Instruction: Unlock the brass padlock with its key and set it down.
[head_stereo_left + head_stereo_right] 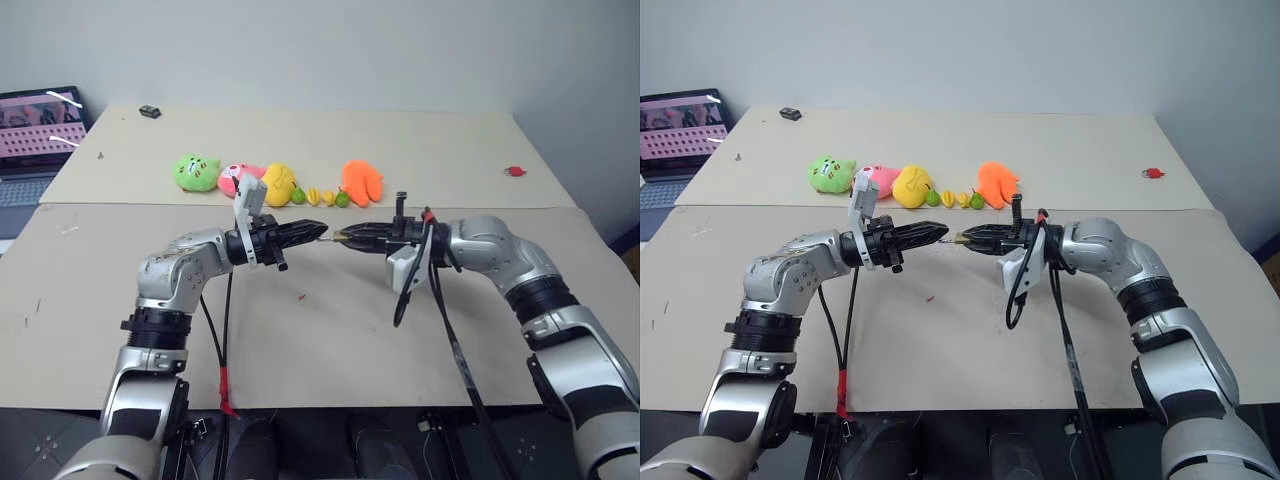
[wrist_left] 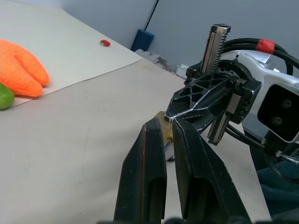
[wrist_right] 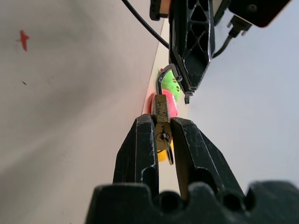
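Evidently unmarked brass padlock (image 3: 161, 116)

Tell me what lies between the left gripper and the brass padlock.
Nothing: in the right wrist view the left gripper tip meets the shackle of the brass padlock, which the right gripper clamps, with the key in its keyhole.

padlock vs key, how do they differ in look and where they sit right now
The padlock is brass yellow with a blocky body; the key is thin and silvery grey. The padlock is the bigger piece, while the key is a small sliver hanging at its keyhole end. The padlock is pinched between the right gripper's fingers, with its shackle up by the left gripper; the key sits in the lock. Both are metal and held above the table.
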